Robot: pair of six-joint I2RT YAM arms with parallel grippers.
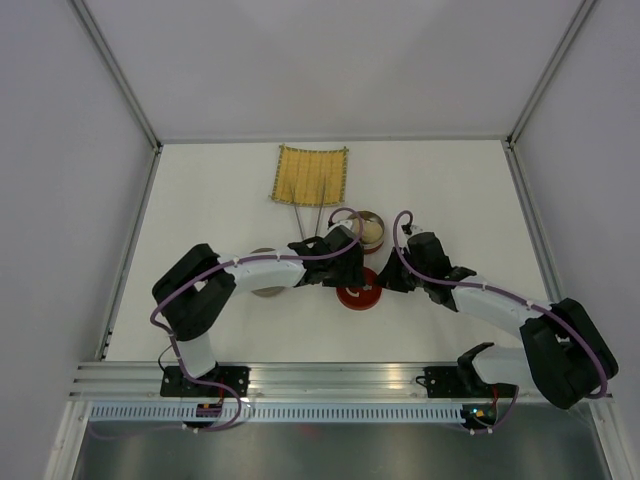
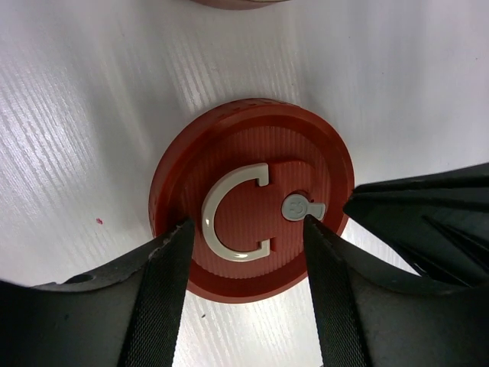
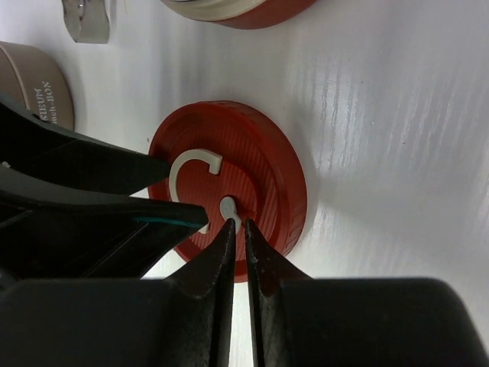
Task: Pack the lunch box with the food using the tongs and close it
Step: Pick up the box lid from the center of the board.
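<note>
Left claw (image 2: 246, 223) close beside right claw (image 3: 238, 223)

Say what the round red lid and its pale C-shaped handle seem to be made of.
Round red lid: likely moulded plastic, matt, with fine parallel ribbing. Pale C-shaped handle: probably smoother plastic or rubber, with a soft sheen.

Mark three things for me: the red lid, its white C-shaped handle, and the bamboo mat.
red lid (image 2: 246, 215): left wrist view, ribbed red top inside the handle's curve.
white C-shaped handle (image 2: 209, 218): left wrist view, left curve of the C.
bamboo mat (image 1: 312, 175): top view, middle of the yellow weave.
</note>
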